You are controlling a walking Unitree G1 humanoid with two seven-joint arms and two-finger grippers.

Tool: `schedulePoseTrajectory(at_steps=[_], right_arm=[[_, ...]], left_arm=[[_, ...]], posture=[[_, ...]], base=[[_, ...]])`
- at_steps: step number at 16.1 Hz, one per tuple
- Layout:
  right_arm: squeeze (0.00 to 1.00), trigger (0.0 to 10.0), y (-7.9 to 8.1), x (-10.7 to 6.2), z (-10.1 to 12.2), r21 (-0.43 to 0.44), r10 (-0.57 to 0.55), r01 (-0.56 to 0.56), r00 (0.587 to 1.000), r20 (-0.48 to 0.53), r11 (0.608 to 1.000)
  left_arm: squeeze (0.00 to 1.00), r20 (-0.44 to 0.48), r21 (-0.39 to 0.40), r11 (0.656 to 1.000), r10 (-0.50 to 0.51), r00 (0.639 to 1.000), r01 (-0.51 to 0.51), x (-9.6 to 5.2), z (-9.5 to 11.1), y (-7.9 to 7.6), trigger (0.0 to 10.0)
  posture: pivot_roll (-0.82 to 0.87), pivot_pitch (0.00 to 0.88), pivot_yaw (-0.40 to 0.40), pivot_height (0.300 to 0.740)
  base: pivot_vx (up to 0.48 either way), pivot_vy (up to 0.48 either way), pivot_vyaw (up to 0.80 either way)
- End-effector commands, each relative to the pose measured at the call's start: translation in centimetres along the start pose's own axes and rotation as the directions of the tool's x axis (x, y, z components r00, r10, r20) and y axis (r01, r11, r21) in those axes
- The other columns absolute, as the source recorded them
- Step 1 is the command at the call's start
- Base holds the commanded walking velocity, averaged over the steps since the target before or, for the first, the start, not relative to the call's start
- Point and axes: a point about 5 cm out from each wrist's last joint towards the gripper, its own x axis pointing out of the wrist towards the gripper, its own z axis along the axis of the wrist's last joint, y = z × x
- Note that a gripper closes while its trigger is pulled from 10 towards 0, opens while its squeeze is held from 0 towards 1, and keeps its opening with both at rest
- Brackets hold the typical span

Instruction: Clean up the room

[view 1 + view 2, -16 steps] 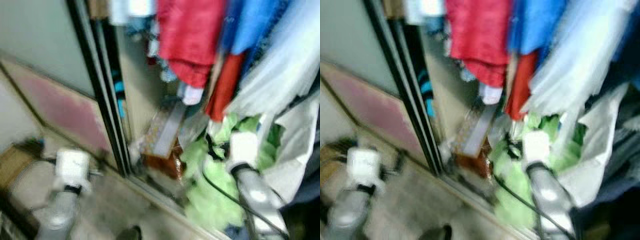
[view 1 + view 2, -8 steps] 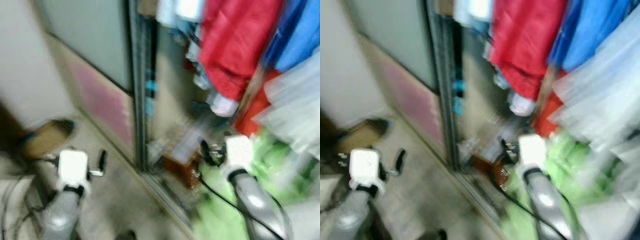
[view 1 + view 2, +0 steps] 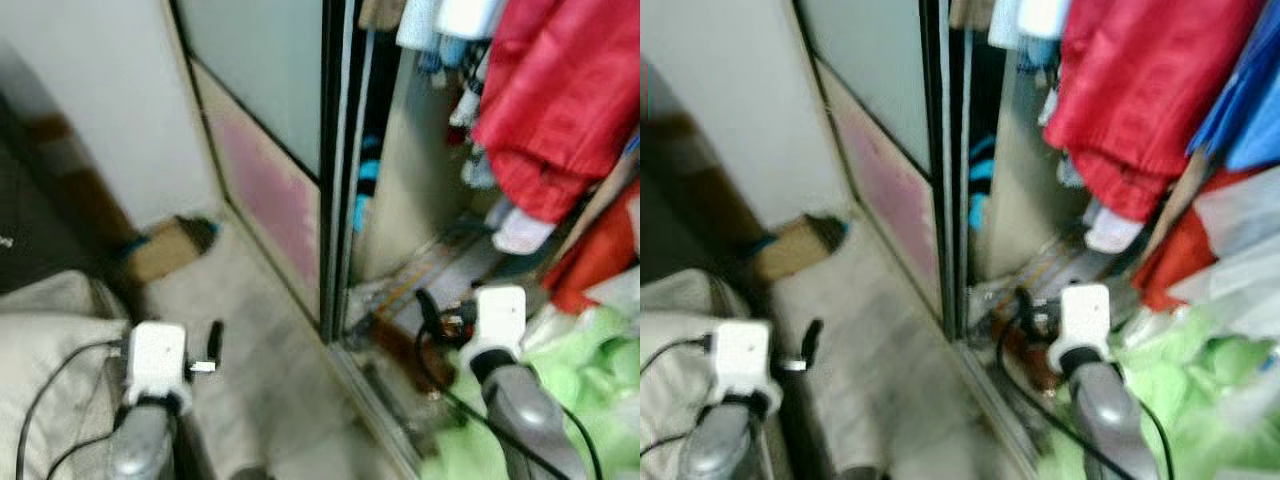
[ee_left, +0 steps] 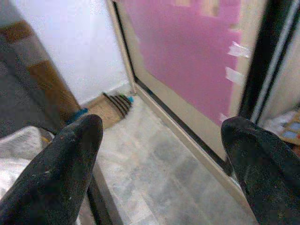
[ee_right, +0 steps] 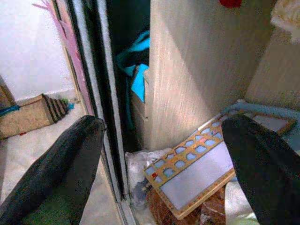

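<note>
1. Both sets of jaws are released and hold nothing: in each wrist view you see the two black fingers spread wide apart with bare scene between them.
2. Your left gripper (image 3: 212, 345) hangs low on the left over the pale floor (image 3: 270, 380), beside a light grey cushion (image 3: 50, 330) that its cable runs across.
3. Your right gripper (image 3: 428, 308) reaches forward at the foot of the open wardrobe (image 3: 410, 190), just past the black sliding-door track (image 3: 335, 170).
4. The clutter you are there to tidy sits in the wardrobe bottom: a wooden board with rows of small cut-outs and a pale panel (image 5: 194, 171) leans on a brown crinkled package (image 5: 206, 211), with a white plastic bag (image 5: 140, 164) just beside it against the track.
5. Behind the board stands a light wooden inner panel (image 5: 201, 70), and something turquoise (image 5: 136, 75) is tucked in the dark gap beside it.
6. Red garments (image 3: 560, 100) and blue ones (image 3: 1250, 110) hang above, and a bright green fabric heap (image 3: 590, 390) lies to the right of your right arm.
7. To the left of the track, the sliding door shows a pink lower panel (image 4: 187, 51) and a grey upper one (image 3: 260, 70).
8. A small cardboard box (image 3: 165, 250) lies on the floor against the white wall (image 3: 100, 100), well apart from both grippers.
9. The head views are somewhat blurred, so finer detail in the wardrobe cannot be made out.
</note>
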Motion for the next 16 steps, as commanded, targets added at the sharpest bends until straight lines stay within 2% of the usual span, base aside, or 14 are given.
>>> schedulePoseTrajectory(at_steps=[1, 3, 5, 7, 8, 9, 10, 13, 16], right_arm=[[0.0, 10.0, -0.1, 0.4, -0.1, 0.006, -0.022, 0.022, 1.0, 0.006, 1.0], [0.0, 10.0, 0.2, 0.3, -0.8, 0.003, -0.013, 0.013, 1.0, -0.02, 1.0], [0.0, 10.0, 0.3, 0.4, -0.3, 0.005, 0.007, -0.007, 1.0, -0.007, 1.0], [0.0, 10.0, 0.1, 1.0, 0.1, -0.024, 0.015, -0.015, 1.0, 0.021, 1.0], [0.0, 10.0, 0.0, 1.1, 0.1, -0.024, 0.009, -0.008, 1.0, 0.02, 1.0], [0.0, 10.0, 0.4, 1.1, 0.0, -0.032, 0.034, -0.033, 0.999, 0.016, 0.999], [0.0, 10.0, 0.6, 1.2, 0.1, -0.04, 0.053, -0.052, 0.998, 0.015, 0.998], [0.0, 10.0, 0.6, 1.5, 0.2, -0.032, 0.046, -0.046, 0.999, 0.017, 0.998], [0.0, 10.0, 0.6, 1.8, 0.7, -0.04, 0.048, -0.046, 0.998, 0.035, 0.998]], left_arm=[[0.0, -0.031, 0.021, 0.999, 0.028, 0.999, -0.027, 0.2, -0.5, 0.7, 10.0], [0.0, -0.077, 0.042, 0.999, -0.007, 0.997, 0.01, 0.3, -1.0, 0.5, 10.0], [0.0, -0.049, 0.018, 1.0, -0.011, 0.999, 0.012, 0.4, -0.5, 0.3, 10.0], [0.0, 0.021, 0.062, 0.998, 0.007, 1.0, -0.008, 0.8, 0.4, 0.5, 10.0], [0.0, 0.017, 0.051, 0.998, 0.026, 1.0, -0.027, 0.8, 0.4, 0.8, 10.0], [0.0, -0.015, 0.007, 0.999, 0.043, 0.999, -0.043, 0.5, 0.3, 1.3, 10.0], [0.0, -0.017, 0.016, 1.0, 0.025, 1.0, -0.025, 0.3, 0.2, 1.1, 10.0], [0.0, 0.034, 0.048, 0.999, 0.019, 0.999, -0.021, 0.1, 0.5, 1.0, 10.0], [0.0, 0.044, 0.049, 0.998, 0.036, 0.998, -0.038, 0.7, 1.1, 1.2, 10.0]], posture=[[0.05, 0.0, 0.027, 0.74], [0.04, 0.0, 0.017, 0.74], [0.04, 0.0, -0.008, 0.74], [0.05, 0.0, -0.018, 0.74], [0.05, 0.0, -0.018, 0.74], [0.06, 0.0, -0.027, 0.74], [0.06, 0.0, -0.03, 0.74], [0.06, 0.0, -0.037, 0.74], [0.05, 0.0, -0.035, 0.74]], base=[[0.0, 0.0, 0.0], [0.0, 0.0, 0.0], [0.0, 0.0, 0.0], [0.0, 0.0, 0.0], [0.0, 0.0, 0.0], [0.0, 0.0, 0.0], [0.0, 0.0, 0.0], [0.0, 0.0, 0.8], [0.0, 0.0, 0.8]])
